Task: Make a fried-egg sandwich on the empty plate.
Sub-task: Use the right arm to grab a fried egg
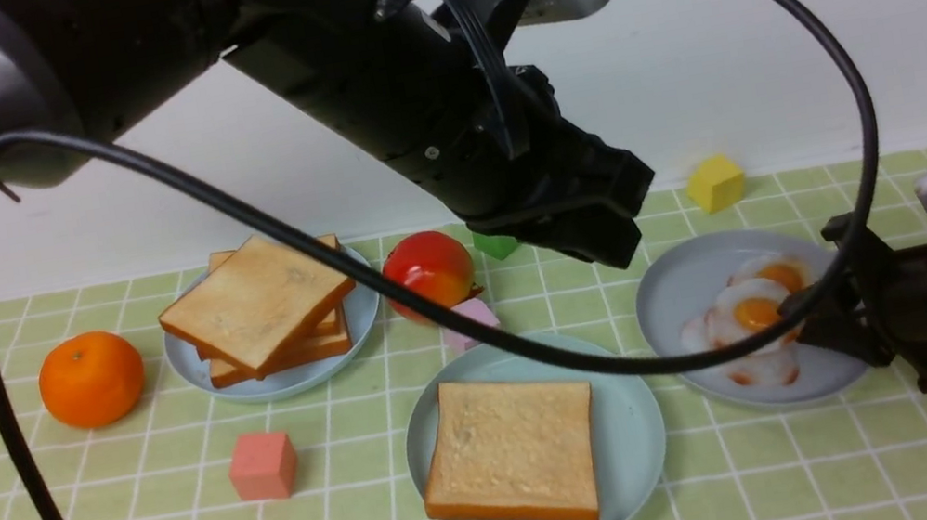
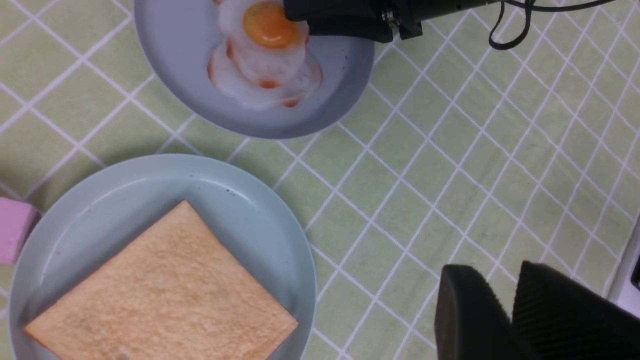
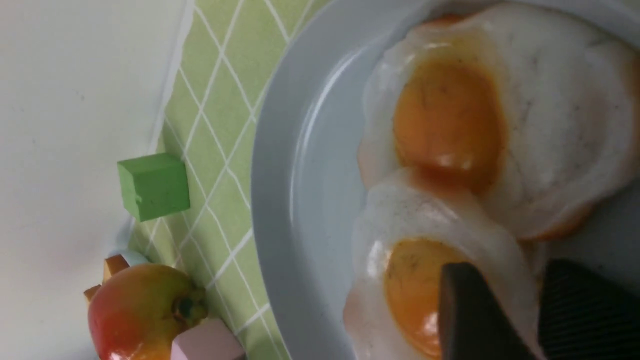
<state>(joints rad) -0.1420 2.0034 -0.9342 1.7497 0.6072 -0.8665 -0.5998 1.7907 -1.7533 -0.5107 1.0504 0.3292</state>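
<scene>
Right gripper narrow, seemingly pinching glossy fried egg, ruffled white edge, smooth round plate

Front view: the left arm hides most of the green cube. Its cable crosses the pink cube, the far rim of the teal plate and the tips of the right gripper. Left wrist view: the toast and the egg plate are cut off by edges. Right wrist view: the fingers run off the edge and cover part of an egg; whether they pinch it is unclear.
</scene>
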